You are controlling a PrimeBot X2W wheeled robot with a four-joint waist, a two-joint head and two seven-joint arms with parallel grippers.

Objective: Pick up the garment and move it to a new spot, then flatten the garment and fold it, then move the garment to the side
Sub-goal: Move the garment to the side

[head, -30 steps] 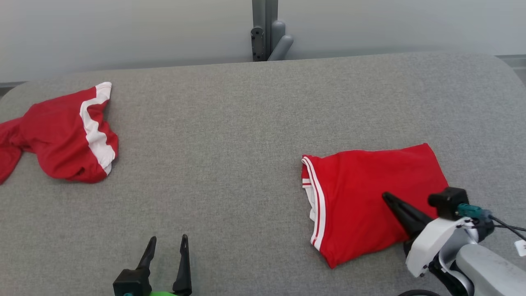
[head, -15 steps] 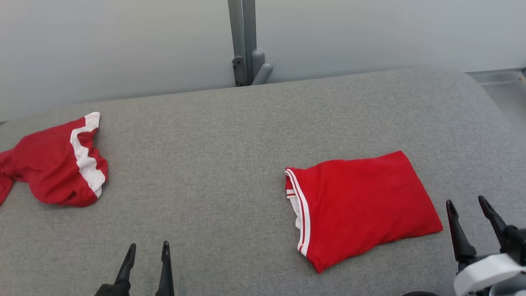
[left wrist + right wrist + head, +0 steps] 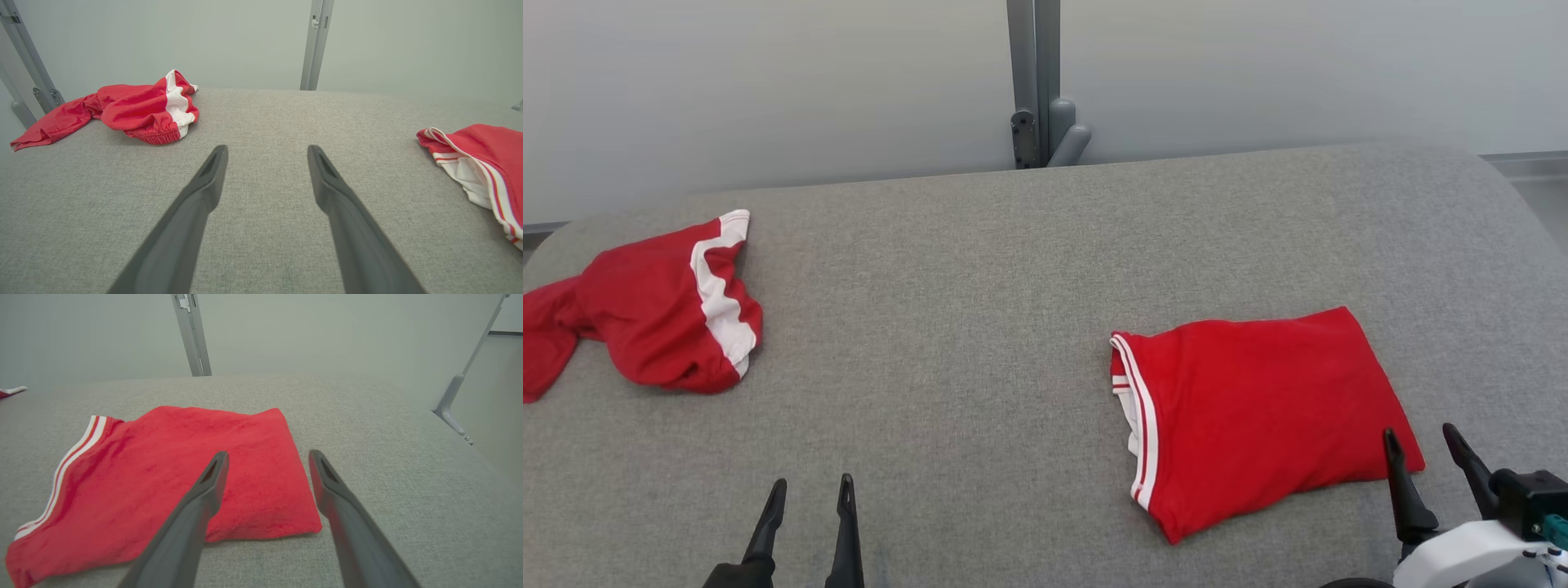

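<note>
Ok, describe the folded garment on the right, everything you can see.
The folded garment is red soft-looking cloth, a rough rectangle lying flat on the grey table. Its left edge shows a white-and-red striped band with white layers beneath. The open right tool stands by its near right corner, not gripping it.

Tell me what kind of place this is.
Probably a robot test cell: a grey fabric-covered table, plain pale panels on a metal post behind it, and a folded red garment and a crumpled red garment laid out.
</note>
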